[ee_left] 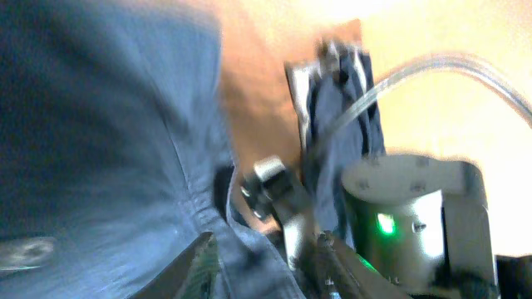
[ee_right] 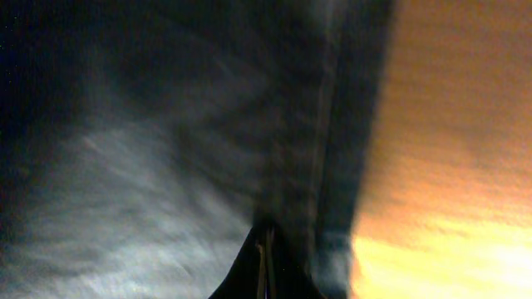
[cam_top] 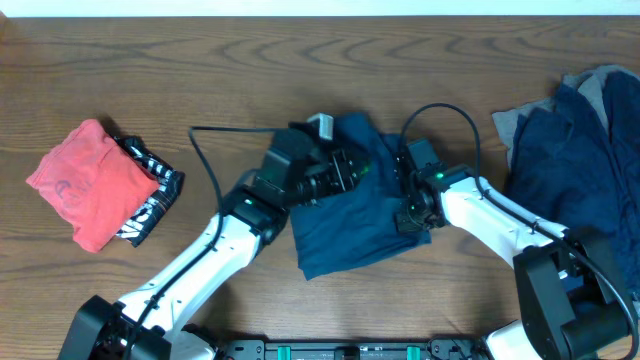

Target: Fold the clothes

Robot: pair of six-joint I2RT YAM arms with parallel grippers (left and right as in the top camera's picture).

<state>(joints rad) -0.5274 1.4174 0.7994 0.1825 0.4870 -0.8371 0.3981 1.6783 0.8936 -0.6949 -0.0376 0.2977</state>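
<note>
Navy-blue trouser-like cloth garment (ee_right: 166, 149) fills the right wrist view. A stitched seam runs up it from the right tool (ee_right: 264, 253), whose fingers are drawn together to a thin slit on a pinch of that cloth. Just to that tool's right the bare brown wooden bench (ee_right: 449, 166) shows. Seen from above, the garment lies partly folded mid-bench, under and between both tools. The left tool (ee_left: 264, 256) sits over its far part with fingers part-way apart and cloth in the gap. Blur hides whether they bite, so I cannot tell its hold. Close ahead of the left tool is the right arm's wrist (ee_left: 407, 216), its green lamp lit.

My reading is that a fold of this piece is in hand. To do it well, both tools should carry their edge at one pace and one height, so the cloth is taut between them and the seam lands straight on the layer beneath. The arms are near each other and need care not to collide. Release should come only once the edge lies flat.

Well to the left tool's left lie a red cloth bundle (cam_top: 88, 185) and, touching it, a black-and-white patterned piece (cam_top: 155, 198). Well to the right tool's right is a loose heap of navy and grey clothes (cam_top: 580, 150).
</note>
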